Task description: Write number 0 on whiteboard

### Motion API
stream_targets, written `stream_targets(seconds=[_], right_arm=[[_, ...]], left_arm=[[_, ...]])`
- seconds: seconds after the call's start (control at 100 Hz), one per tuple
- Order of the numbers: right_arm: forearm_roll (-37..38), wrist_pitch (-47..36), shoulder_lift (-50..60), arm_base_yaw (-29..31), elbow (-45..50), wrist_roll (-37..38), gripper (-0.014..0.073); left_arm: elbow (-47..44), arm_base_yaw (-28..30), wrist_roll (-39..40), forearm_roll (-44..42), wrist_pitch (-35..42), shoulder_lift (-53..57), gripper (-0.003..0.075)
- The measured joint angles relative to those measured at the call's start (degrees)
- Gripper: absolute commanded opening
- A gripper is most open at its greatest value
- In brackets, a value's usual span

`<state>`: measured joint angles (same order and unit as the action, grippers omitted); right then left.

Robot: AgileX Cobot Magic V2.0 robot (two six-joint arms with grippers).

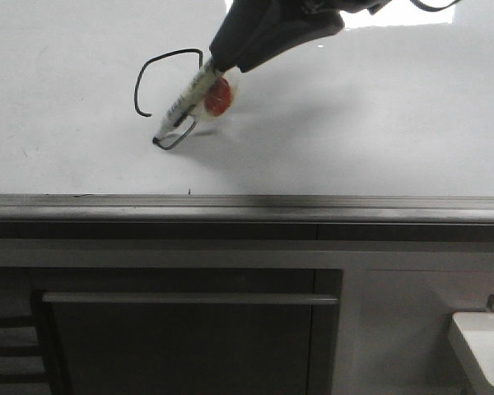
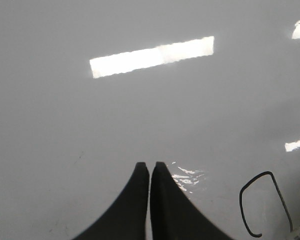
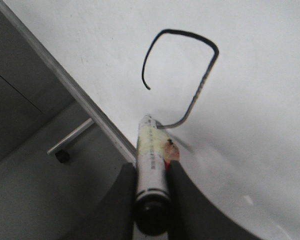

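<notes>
From the front, the right pincer grips a marker slanting down-left, its tip at the low end of the unfinished number 0 on the whiteboard, with bare board all around and the grey ledge below. The left wrist view shows the left pincer pressed together and empty over blank board, the loop off to one side. In the right wrist view the marker's long axis points away from the fingers toward the loop, close to the board's edge.

On the whiteboard, the unfinished number 0 sits left of centre. The marker slants down from the right gripper on its right, tip touching the board at the loop's near end. The ledge runs along the near edge, a cabinet below.
</notes>
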<state>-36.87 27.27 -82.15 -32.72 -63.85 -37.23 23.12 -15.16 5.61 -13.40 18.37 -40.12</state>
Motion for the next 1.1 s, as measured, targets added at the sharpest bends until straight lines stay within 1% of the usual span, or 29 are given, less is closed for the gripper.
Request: stream_targets(seconds=[0.24,0.41,0.56,0.63,0.64,0.65,0.68,0.7,0.76,0.77,0.82,0.86,0.97,1.1], right_arm=[[0.12,-0.67,-0.91,-0.14,-5.33,0.00,-0.0045],[0.21,0.32,-0.91,-0.14,-5.83,0.00,-0.0045],[0.57,2.50,0.03,-1.19,-5.83,-1.21,-0.0045],[0.78,4.81,1.18,-2.00,-5.83,-1.97,-0.0045],[0.95,5.09,1.29,-2.09,-5.83,-2.10,-0.0045],[0.96,5.69,1.41,-2.16,-5.83,-2.10,-0.0045],[1.29,6.96,1.84,-2.47,-5.83,-2.22,-0.0045],[1.34,7.94,2.13,-2.50,-5.83,-2.36,-0.0045],[1.69,10.20,2.39,-2.66,-5.83,-2.45,-0.0045],[1.69,10.71,2.39,-2.66,-5.83,-2.49,-0.0045],[2.11,11.86,2.48,-2.74,-5.83,-2.49,-0.0045],[2.35,12.47,2.48,-2.74,-5.83,-2.49,-0.0045],[2.50,12.82,2.48,-2.74,-5.83,-2.58,-0.0045],[2.62,13.64,2.48,-2.74,-5.83,-2.58,-0.0045]], left_arm=[[0.00,0.00,0.00,0.00,0.00,0.00,-0.0020],[0.00,0.00,0.00,0.00,0.00,0.00,-0.0020],[0.00,-0.55,0.00,-4.57,0.00,0.00,-0.0014],[0.00,-2.10,0.00,-8.53,0.00,0.00,0.0042],[0.00,-2.50,0.00,-9.03,0.00,0.00,0.0070],[0.00,-2.73,0.00,-10.05,0.00,0.00,0.0070],[0.00,-3.73,0.00,-12.23,0.00,-0.12,0.0127],[0.00,-4.60,0.00,-13.95,0.11,-0.13,0.0153],[0.00,-7.68,0.00,-18.40,0.37,-0.95,0.0279],[0.00,-8.06,0.00,-19.36,0.37,-1.08,0.0279],[0.00,-10.80,0.00,-21.98,0.49,-2.41,0.0344],[0.00,-13.22,0.00,-23.25,0.73,-4.03,0.0360],[0.00,-18.34,-0.12,-24.70,0.98,-9.88,0.0342],[0.50,-19.45,-0.88,-25.10,0.98,-16.85,0.0322]])
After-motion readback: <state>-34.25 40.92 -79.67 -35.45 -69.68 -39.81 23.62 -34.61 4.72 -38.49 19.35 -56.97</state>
